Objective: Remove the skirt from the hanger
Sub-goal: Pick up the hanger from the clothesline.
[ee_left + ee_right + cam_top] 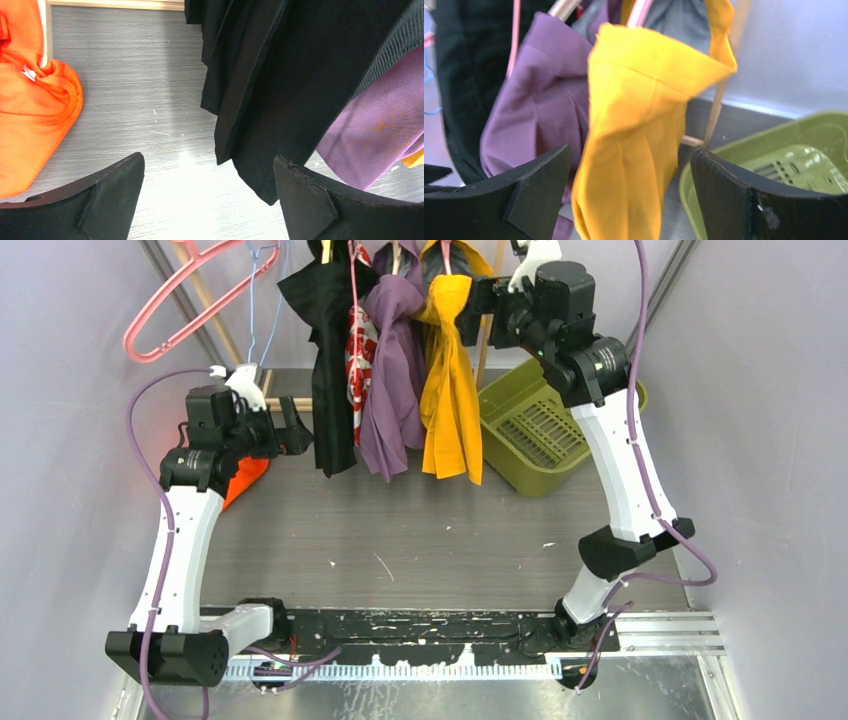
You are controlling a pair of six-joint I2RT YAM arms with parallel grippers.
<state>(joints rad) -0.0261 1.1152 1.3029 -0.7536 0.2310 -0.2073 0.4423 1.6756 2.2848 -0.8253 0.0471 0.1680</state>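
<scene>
Several garments hang side by side from hangers at the back: a black pleated one [332, 360] [300, 75], a red-and-white one [359, 355], a purple one [392, 380] [539, 100] and a yellow one [450, 390] [639, 125]. Which of them is the skirt I cannot tell. My left gripper [300, 435] [209, 172] is open just left of the black garment's lower hem, which hangs in front of its right finger. Up high, my right gripper [478, 305] [631, 165] is open and faces the yellow garment near its pink hanger [640, 10].
An orange garment [247, 478] [30, 110] lies on the table under the left arm. A green basket [530, 420] [774, 150] stands tilted at the back right. An empty pink hanger [170, 310] hangs at the upper left. A wooden rack bar [290, 403] runs behind the clothes.
</scene>
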